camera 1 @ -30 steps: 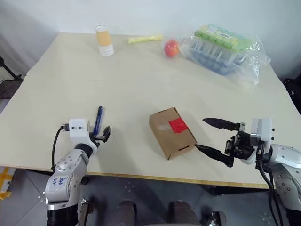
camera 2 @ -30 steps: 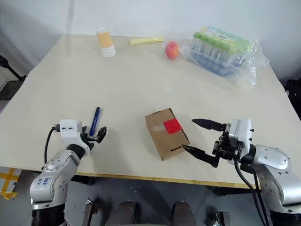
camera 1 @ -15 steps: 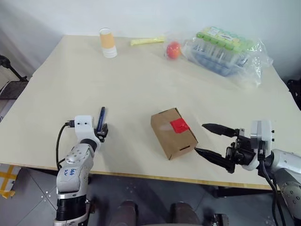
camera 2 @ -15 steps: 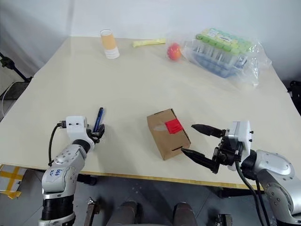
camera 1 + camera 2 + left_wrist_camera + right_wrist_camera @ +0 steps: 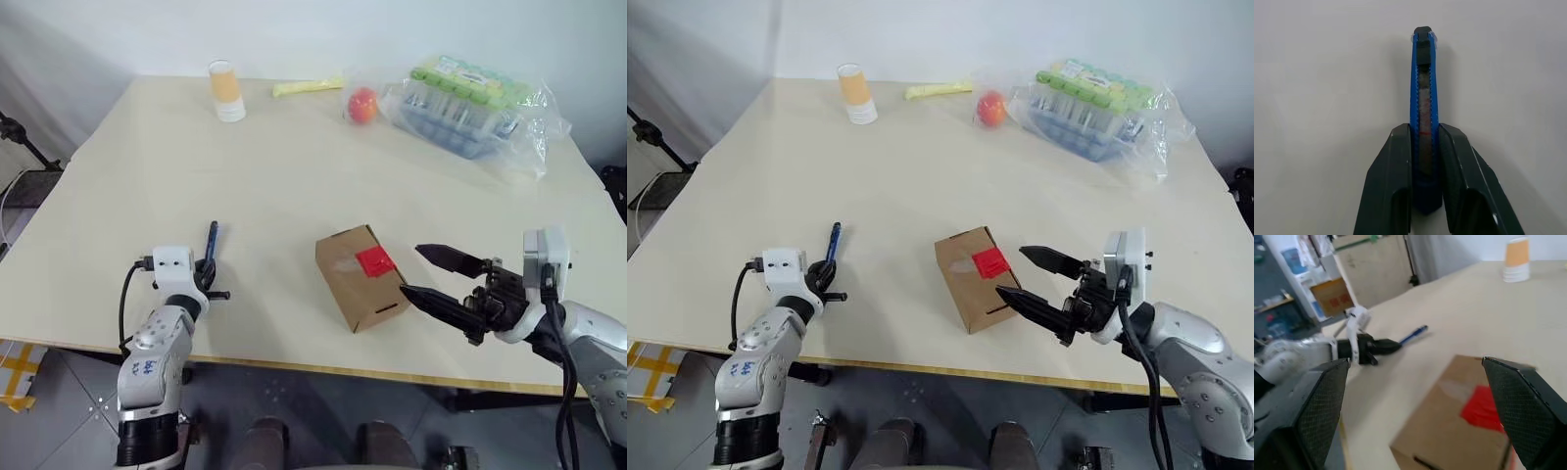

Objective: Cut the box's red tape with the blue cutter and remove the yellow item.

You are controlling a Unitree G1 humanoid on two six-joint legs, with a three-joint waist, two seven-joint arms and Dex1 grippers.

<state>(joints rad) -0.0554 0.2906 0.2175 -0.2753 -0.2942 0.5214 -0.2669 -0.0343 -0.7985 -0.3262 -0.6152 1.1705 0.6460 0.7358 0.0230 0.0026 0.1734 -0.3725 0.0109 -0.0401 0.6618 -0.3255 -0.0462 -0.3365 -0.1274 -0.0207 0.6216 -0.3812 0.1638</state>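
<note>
Left end effector (image 5: 1425, 161) is pinching the cutter (image 5: 1423, 103) near its blade end, fingers pressed against both sides while it lies flat on the bench (image 5: 294, 176). Right end effector (image 5: 431, 277) is spread wide, hovering just beside the box (image 5: 361, 278), which sits between its fingertips and the left arm. The tape (image 5: 374, 261) is on the box top, on the side facing the right end effector.

My worries: the grip is far forward on the cutter, so I reckon it could pivot or slip once I lift it or push the tip into the tape. And the box is light and loose, so it'll probably skate away unless the right side braces it first. Can't tell whether the blade is out.

Nothing sits between the cutter and the box. Well beyond both end effectors, along the far edge, are a cup (image 5: 224, 89), a yellow strip (image 5: 308, 86), a red fruit (image 5: 361, 102) and a bag of tubes (image 5: 468, 100).
</note>
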